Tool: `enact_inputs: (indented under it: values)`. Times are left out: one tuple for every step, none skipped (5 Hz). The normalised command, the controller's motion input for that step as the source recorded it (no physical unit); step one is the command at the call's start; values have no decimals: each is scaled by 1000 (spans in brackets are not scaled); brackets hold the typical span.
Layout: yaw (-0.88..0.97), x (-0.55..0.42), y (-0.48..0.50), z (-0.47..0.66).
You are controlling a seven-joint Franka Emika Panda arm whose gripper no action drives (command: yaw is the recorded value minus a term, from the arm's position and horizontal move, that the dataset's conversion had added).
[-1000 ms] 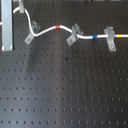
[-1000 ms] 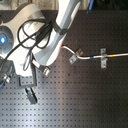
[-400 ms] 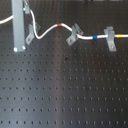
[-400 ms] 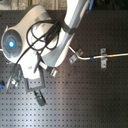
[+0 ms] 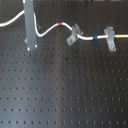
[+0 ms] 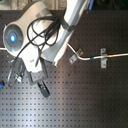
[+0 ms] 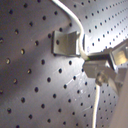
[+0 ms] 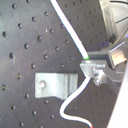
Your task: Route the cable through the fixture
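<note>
Running white cable — pinched in the end effector — beside fixture.

Black perforated bench around my claw, with two grey fittings that are not my job.

My claw, a tall grey bar, hangs upright over the bench. Well away to one side sits a squarer upright grey bracket, also seen in the second exterior view. Rows of small holes cover the bench.
</note>
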Motion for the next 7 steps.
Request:
enact_inputs:
  values:
    - [106,-208,-49,259]
    - [146,-265,-47,497]
    - [154,-273,-72,533]
    - [214,-317,-67,405]
    - [214,-228,-10,150]
    - [74,-67,327,-2]
    - [14,21,531,-6]
